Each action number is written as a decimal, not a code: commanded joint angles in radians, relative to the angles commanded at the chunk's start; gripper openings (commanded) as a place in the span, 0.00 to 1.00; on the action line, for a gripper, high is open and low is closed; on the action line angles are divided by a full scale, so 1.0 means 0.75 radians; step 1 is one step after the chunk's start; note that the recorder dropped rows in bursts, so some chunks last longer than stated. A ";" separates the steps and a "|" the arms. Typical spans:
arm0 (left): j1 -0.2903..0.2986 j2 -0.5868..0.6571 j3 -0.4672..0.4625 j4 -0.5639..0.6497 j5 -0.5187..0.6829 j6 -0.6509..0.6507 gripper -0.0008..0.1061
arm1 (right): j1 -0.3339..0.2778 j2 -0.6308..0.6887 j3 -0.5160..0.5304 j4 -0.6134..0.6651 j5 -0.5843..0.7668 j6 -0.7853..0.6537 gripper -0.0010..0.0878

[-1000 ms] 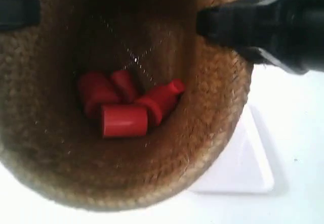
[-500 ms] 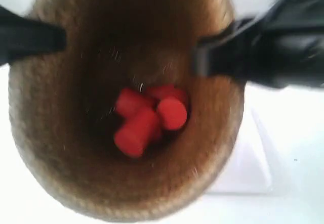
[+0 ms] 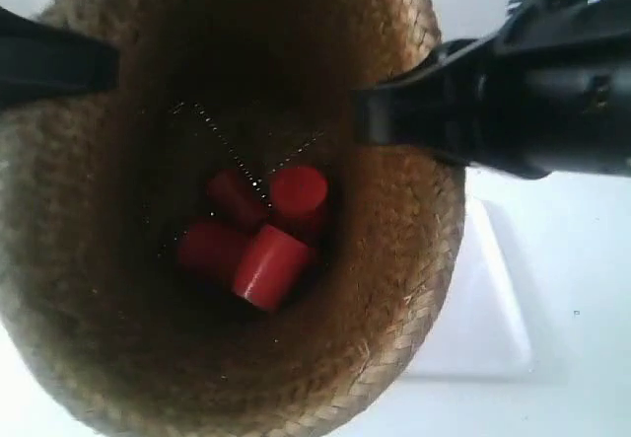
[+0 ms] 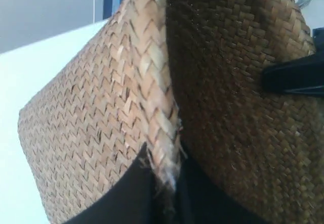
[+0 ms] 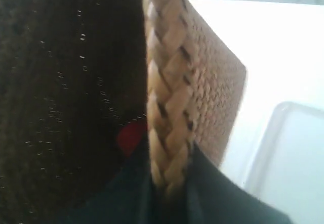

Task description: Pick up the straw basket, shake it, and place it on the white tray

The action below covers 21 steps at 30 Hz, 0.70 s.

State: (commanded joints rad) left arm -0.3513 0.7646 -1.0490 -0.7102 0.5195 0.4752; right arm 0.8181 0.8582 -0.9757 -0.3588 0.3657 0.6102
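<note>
Right wrist view: the round golden-brown woven straw basket (image 5: 167,82) is held aloft, rim clamped by right gripper (image 5: 169,177) and left gripper (image 4: 164,179); the flat glossy white tray (image 5: 289,163) lies below, on the right gripper's side.

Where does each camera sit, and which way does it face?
Exterior: overhead, looking down into the straw basket at red cylinders; black arms at both sides.
Left wrist: behind the left gripper, facing the basket's rim it pinches.
Right wrist: behind the right gripper, facing the rim; white tray beyond.
Shared: exterior and right wrist both show tray and cylinders.
</note>
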 joint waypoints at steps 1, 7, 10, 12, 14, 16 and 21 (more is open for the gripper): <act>0.000 0.008 0.031 0.025 -0.053 -0.009 0.01 | -0.010 0.029 0.031 -0.098 -0.029 0.025 0.01; 0.000 0.140 0.097 -0.032 0.043 -0.055 0.01 | -0.035 0.233 0.001 -0.212 0.140 0.270 0.01; 0.000 0.050 0.032 -0.039 0.118 -0.037 0.01 | 0.042 0.092 -0.013 -0.055 0.047 0.131 0.01; 0.000 0.025 0.048 -0.027 0.022 -0.030 0.01 | 0.056 0.053 0.018 -0.150 0.018 0.135 0.01; 0.000 0.060 0.122 -0.017 -0.131 -0.029 0.01 | 0.027 0.132 0.078 -0.401 0.004 0.292 0.01; 0.000 0.128 0.154 -0.017 -0.157 -0.044 0.01 | -0.002 0.226 0.090 -0.529 0.087 0.448 0.01; 0.000 0.066 0.043 -0.045 0.104 0.023 0.01 | 0.072 0.092 0.031 -0.206 0.140 0.158 0.01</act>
State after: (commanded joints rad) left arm -0.3513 0.8138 -1.0168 -0.7442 0.5978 0.4924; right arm 0.8719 0.9269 -0.9526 -0.5134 0.4704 0.7288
